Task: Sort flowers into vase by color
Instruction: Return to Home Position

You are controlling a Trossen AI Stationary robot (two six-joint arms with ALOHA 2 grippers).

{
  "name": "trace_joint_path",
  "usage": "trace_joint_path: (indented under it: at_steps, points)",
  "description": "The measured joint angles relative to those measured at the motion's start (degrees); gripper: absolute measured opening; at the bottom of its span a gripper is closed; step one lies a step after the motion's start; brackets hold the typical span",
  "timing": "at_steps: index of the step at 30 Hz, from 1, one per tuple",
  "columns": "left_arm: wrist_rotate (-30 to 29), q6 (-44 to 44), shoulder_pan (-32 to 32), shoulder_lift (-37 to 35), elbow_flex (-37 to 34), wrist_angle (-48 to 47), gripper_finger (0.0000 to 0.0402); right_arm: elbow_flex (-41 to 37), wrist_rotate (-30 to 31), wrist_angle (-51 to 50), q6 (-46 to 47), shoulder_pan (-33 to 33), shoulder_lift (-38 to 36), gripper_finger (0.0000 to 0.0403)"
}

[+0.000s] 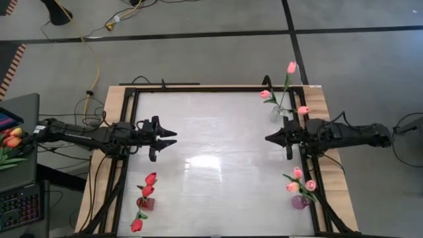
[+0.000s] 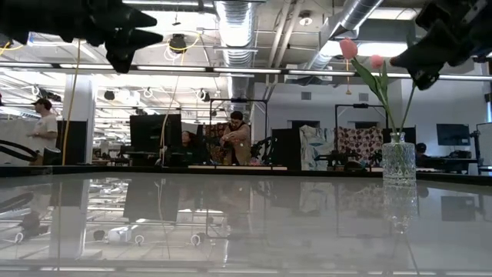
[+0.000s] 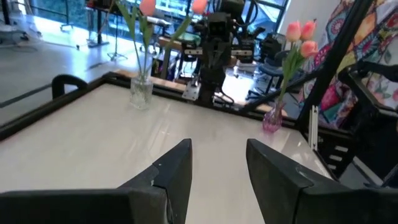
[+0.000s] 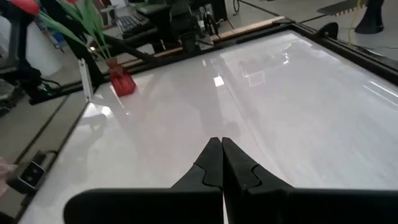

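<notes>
Sorting looks done; step in hand, homing arms. Left gripper (image 1: pixel 170 137) empty, fingers spread; right gripper (image 1: pixel 268 138) empty, fingers pressed together. Red flowers (image 1: pixel 148 190) vased, well aside of left fingers; pink flowers (image 1: pixel 293 187), salmon flowers (image 1: pixel 266 94) vased either side of right fingers. Next: park arms, nothing to grasp.

My white table (image 1: pixel 218 165), red vase (image 1: pixel 145 203) standing by its left edge, clear vase (image 1: pixel 283 112) and pink vase (image 1: pixel 300 202) by the right.
</notes>
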Motion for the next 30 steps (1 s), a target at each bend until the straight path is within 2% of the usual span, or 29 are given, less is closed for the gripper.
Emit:
trace_joint_path:
  at_steps: [7,18,28,30]
  points:
    - [0.42,-0.06,1.81,-6.06,-2.78,-3.89,0.0139,-4.02,-0.89,-0.98,-0.23,-1.38,-4.06,0.0019]
    - [-2.30,-3.25,2.04,-19.54,-12.20,-2.31,0.0139,-10.54,-0.91,-0.43,-1.15,-3.36,-13.89,0.0019]
    - [-2.17,-3.28,2.04,-26.21,-15.61,-1.67,0.0139,-10.96,-0.93,-0.10,-4.51,-3.96,-17.23,0.0019]
    - [-2.19,-3.28,2.04,-26.63,-16.86,1.23,0.0139,-10.96,-0.93,-0.10,-4.54,-3.95,-17.21,0.0020]
